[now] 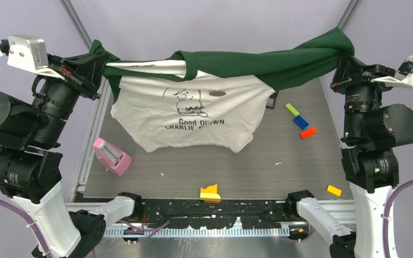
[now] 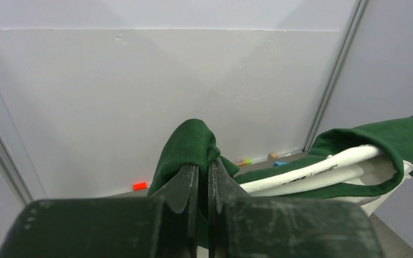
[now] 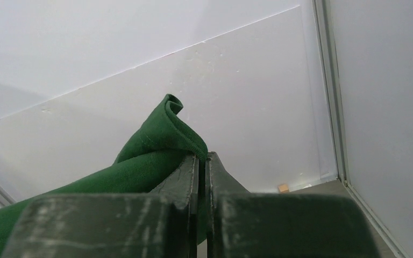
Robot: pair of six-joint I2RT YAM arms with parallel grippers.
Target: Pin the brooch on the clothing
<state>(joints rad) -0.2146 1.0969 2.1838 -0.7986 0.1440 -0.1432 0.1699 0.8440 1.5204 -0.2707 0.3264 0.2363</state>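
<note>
My left end effector [image 1: 100, 68] and my right end effector [image 1: 340, 63] each clenched on a dark green sleeve, white cartoon-print T-shirt [image 1: 193, 115] strung between them, hem drooping to the surface [image 1: 269, 161], small dark oval brooch [image 1: 216, 93] on its chest, just beside the print

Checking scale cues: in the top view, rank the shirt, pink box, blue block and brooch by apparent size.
Shirt; pink box; then blue block and brooch, too alike to rank, the brooch lying on lifted cloth.
</note>
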